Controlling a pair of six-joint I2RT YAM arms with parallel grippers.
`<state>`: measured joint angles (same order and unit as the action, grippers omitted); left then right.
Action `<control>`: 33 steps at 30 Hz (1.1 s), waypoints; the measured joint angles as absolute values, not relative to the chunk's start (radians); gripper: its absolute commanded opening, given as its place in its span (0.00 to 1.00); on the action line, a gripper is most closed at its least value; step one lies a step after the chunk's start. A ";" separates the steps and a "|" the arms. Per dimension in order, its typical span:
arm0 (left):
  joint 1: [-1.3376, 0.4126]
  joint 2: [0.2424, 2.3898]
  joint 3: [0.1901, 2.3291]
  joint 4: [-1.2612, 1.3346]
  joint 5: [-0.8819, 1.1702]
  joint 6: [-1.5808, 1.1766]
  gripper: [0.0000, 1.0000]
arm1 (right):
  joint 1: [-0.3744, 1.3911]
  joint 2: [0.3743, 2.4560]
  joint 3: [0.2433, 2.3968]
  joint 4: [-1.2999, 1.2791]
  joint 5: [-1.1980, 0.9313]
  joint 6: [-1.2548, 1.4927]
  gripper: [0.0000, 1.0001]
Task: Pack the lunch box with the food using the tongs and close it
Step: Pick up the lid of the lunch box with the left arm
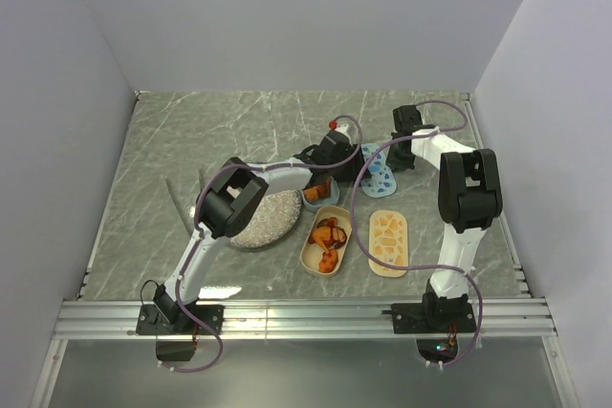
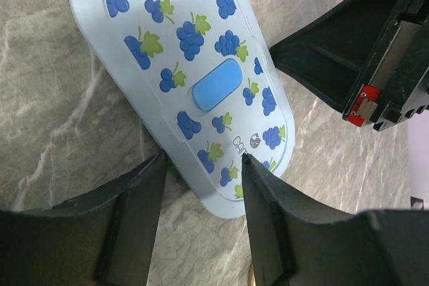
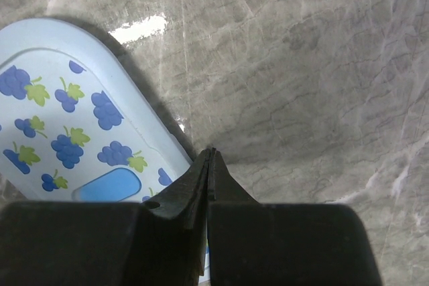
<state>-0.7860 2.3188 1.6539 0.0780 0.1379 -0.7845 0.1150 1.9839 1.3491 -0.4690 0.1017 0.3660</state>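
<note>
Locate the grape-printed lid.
Top view: the grape-printed lid lies flat on the table, right of centre, between the left gripper and right gripper, beyond the cream lid.

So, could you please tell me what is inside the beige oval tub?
Several orange and reddish-brown food chunks lie in the beige tub; they cover much of its floor, so anything beneath them is hidden.

We see the left arm and right arm: white links, bulky black joints, looping mauve cables, matte black jaws.
</note>
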 measured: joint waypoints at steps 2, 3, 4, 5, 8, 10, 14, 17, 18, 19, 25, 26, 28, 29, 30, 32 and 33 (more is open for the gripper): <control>-0.784 2.319 1.643 0.099 0.152 -0.791 0.54 | 0.119 1.986 1.354 -0.475 0.109 0.356 0.00; -0.781 2.319 1.637 0.110 0.160 -0.795 0.54 | 0.122 1.987 1.359 -0.481 0.113 0.349 0.00; -0.779 2.319 1.630 0.121 0.166 -0.799 0.54 | 0.125 1.988 1.363 -0.486 0.116 0.343 0.00; -0.777 2.318 1.623 0.136 0.172 -0.806 0.54 | 0.128 1.988 1.365 -0.488 0.117 0.336 0.00; -0.775 2.313 1.602 0.172 0.181 -0.811 0.53 | 0.132 1.988 1.370 -0.492 0.116 0.313 0.00; -0.775 2.310 1.591 0.189 0.186 -0.812 0.53 | 0.133 1.988 1.370 -0.491 0.112 0.297 0.00; -0.772 2.304 1.569 0.227 0.195 -0.826 0.53 | 0.133 1.988 1.371 -0.492 0.107 0.272 0.00; -0.771 2.303 1.563 0.241 0.204 -0.833 0.52 | 0.134 1.988 1.374 -0.494 0.104 0.258 0.00; -0.771 2.303 1.563 0.241 0.205 -0.833 0.52 | 0.135 1.988 1.374 -0.495 0.104 0.254 0.00; -0.771 2.303 1.563 0.241 0.205 -0.834 0.52 | 0.135 1.988 1.374 -0.494 0.103 0.248 0.00; -0.771 2.303 1.563 0.242 0.209 -0.833 0.51 | 0.135 1.988 1.374 -0.494 0.100 0.236 0.00; -0.771 2.303 1.562 0.245 0.211 -0.834 0.51 | 0.135 1.988 1.374 -0.494 0.101 0.235 0.00; -0.771 2.303 1.554 0.263 0.213 -0.835 0.50 | 0.135 1.988 1.374 -0.494 0.101 0.232 0.00; -0.771 2.302 1.550 0.272 0.213 -0.836 0.50 | 0.135 1.988 1.374 -0.494 0.102 0.230 0.00; -0.771 2.302 1.547 0.279 0.213 -0.836 0.50 | 0.135 1.988 1.374 -0.494 0.102 0.228 0.00; -0.772 2.301 1.542 0.288 0.214 -0.837 0.49 | 0.135 1.988 1.374 -0.494 0.103 0.225 0.00; -0.772 2.301 1.542 0.290 0.213 -0.837 0.49 | 0.135 1.988 1.374 -0.494 0.104 0.225 0.00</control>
